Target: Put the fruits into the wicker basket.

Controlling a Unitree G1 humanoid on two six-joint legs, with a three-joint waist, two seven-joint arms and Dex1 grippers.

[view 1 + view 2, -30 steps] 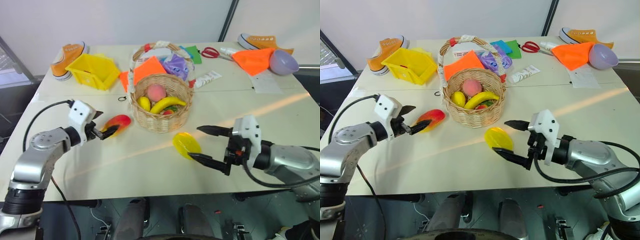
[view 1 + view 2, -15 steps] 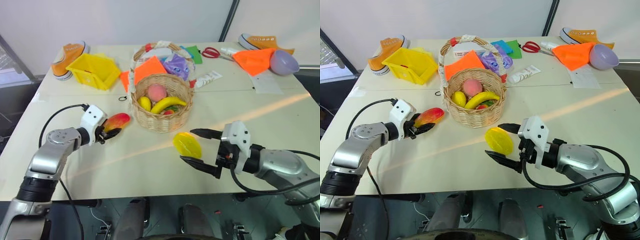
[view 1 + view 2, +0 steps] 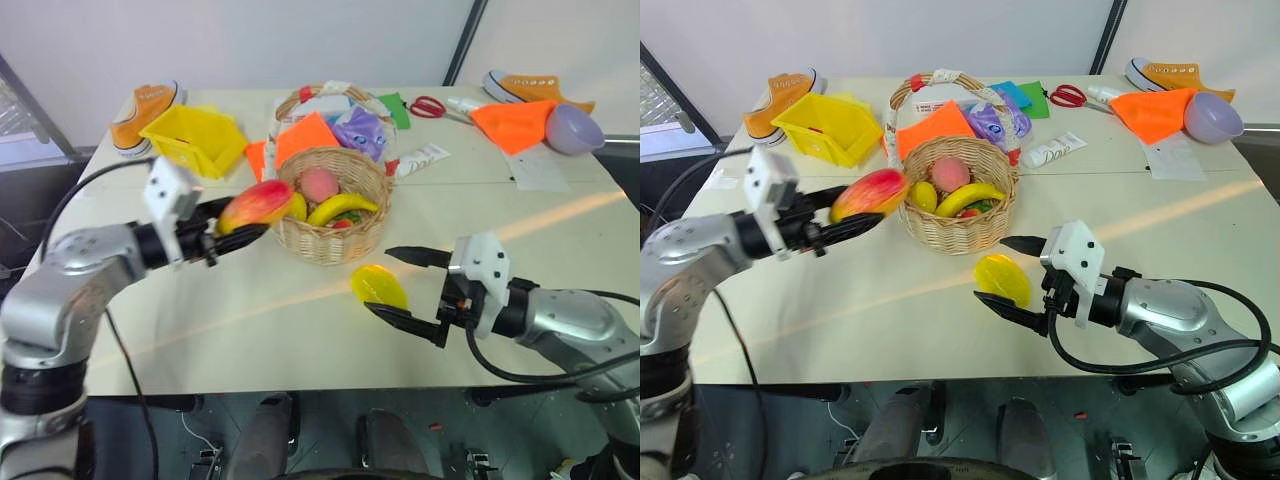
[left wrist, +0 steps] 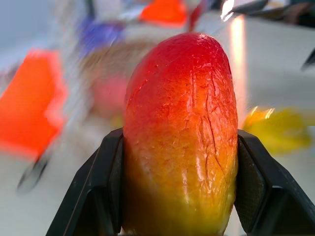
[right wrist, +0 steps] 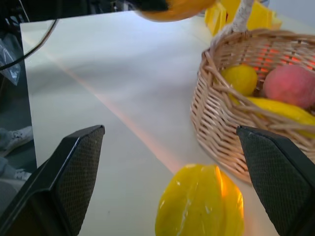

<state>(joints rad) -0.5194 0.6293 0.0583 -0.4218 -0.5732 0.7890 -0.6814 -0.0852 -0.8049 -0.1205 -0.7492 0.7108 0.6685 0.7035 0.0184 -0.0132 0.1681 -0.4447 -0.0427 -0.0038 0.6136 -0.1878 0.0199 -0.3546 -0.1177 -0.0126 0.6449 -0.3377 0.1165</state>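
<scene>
Left eye view: the left claw (image 3: 232, 232) now pinches the mango (image 3: 257, 202) and has carried it up off the surface, right to the left rim of the basket (image 3: 330, 215). 1 second ago the mango lay on the surface left of the basket with that claw spread around it. So the grasp and lift look done; what is left for this fruit is likely a short carry over the rim and a release.

Right eye view: the right claw (image 3: 1012, 277) stays spread wide, well above the starfruit (image 3: 1003, 279), which sits on the surface just near of the basket. It has barely moved. Inside the basket lie a peach (image 3: 950, 173), a banana (image 3: 966, 198) and a lemon (image 3: 923, 196).

Left wrist view: 2 black fingers (image 4: 106, 191) press the mango's sides.

Right wrist view: the starfruit rests on the surface beyond and below the open fingers (image 5: 74, 167), untouched.
</scene>
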